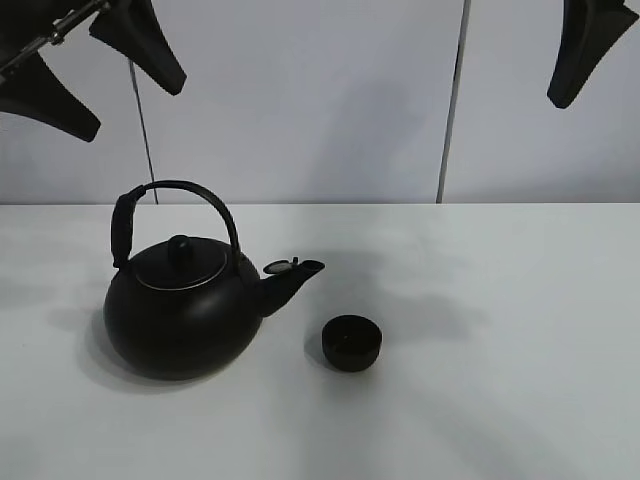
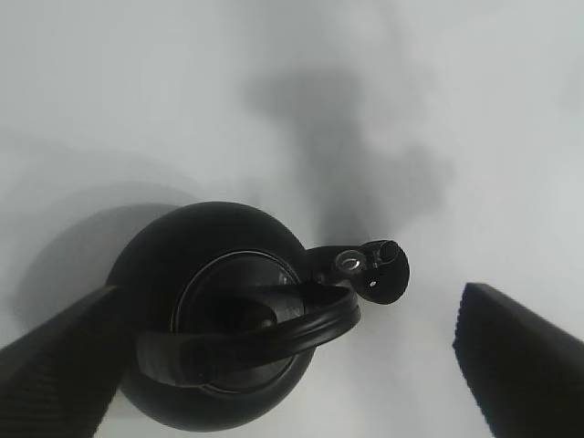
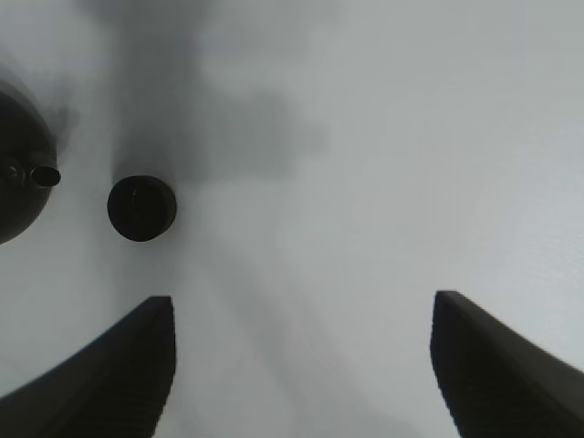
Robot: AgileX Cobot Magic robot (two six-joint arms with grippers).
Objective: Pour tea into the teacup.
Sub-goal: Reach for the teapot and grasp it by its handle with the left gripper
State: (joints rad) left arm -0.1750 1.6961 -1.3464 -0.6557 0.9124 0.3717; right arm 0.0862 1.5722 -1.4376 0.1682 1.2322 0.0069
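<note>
The big round black kettle (image 1: 185, 310) with arched handle stands on the white table (image 1: 500, 300), left of middle, its spout pointing right. The small black teacup (image 1: 352, 342) stands just right of the spout tip, apart from the kettle. My left gripper (image 1: 95, 75) hangs open and empty high above the kettle; the left wrist view looks straight down on the kettle (image 2: 219, 319) between the open fingers (image 2: 55, 365). My right gripper (image 1: 585, 45) is high at the right, open and empty. The right wrist view shows the teacup (image 3: 141, 208) and the kettle's spout (image 3: 44, 173).
The table is white, with a pale panelled wall (image 1: 300, 100) behind it. Nothing else stands on the table in any view. Soft shadows of the arms fall on the surface right of the kettle.
</note>
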